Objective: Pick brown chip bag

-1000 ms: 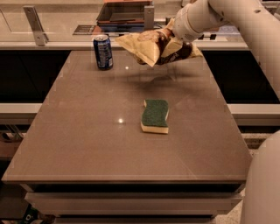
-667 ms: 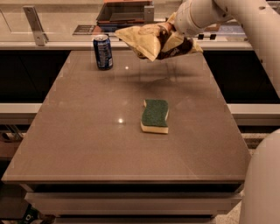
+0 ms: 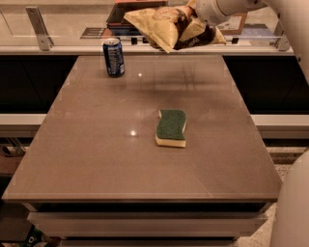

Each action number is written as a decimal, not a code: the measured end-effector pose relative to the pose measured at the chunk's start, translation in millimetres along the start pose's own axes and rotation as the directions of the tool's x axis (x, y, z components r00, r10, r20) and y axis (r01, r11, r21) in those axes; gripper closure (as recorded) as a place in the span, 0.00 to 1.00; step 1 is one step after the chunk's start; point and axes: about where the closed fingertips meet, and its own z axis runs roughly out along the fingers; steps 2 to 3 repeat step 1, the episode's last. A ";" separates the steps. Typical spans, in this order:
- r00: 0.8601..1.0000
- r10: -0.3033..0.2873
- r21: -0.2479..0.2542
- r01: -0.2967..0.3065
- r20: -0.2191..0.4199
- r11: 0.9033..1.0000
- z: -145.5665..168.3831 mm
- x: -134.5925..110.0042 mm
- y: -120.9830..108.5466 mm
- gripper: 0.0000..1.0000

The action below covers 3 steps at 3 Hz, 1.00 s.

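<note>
The brown chip bag (image 3: 161,26) is crinkled, with pale yellow ends and a brown centre. It hangs in the air above the far edge of the table (image 3: 96,144), well clear of the surface. My gripper (image 3: 189,25) is shut on the bag's right half, at the top of the view, with the white arm reaching in from the upper right. The bag's left end sticks out freely to the left.
A blue soda can (image 3: 114,57) stands upright near the table's far left. A green-and-yellow sponge (image 3: 171,127) lies flat near the middle. A counter with a rail and a dark tray (image 3: 130,14) runs behind the table. Dark gaps flank the table.
The gripper has lifted the chip bag higher above the far edge of the table. The can and the sponge have not moved.
</note>
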 end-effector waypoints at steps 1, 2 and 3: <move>1.000 0.000 0.000 0.000 0.000 1.000 0.1 0.0 0.1 1.00; 1.000 0.000 0.000 0.000 0.000 1.000 0.1 0.0 0.1 1.00; 1.000 0.000 0.000 0.000 0.000 1.000 0.1 0.0 0.1 1.00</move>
